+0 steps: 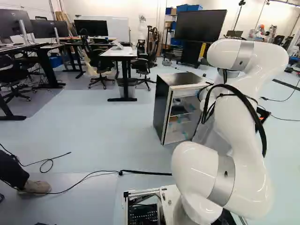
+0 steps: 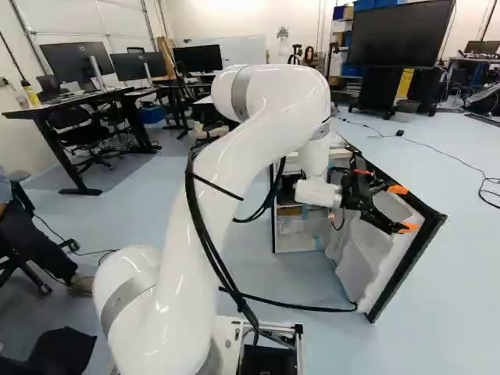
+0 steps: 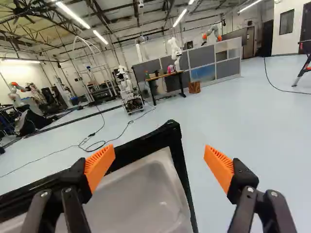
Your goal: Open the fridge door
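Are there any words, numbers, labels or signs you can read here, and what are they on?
None that can be read.
Fridge and its open door: no readable words.
Robot arm: a small dark mark on a silver band is too small to read, if it is writing.
Big screen: no readable words.
Things far across the room: too small or blurred.

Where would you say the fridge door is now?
The door stands open at the right of the right base view, beside the fridge body and the pincer.
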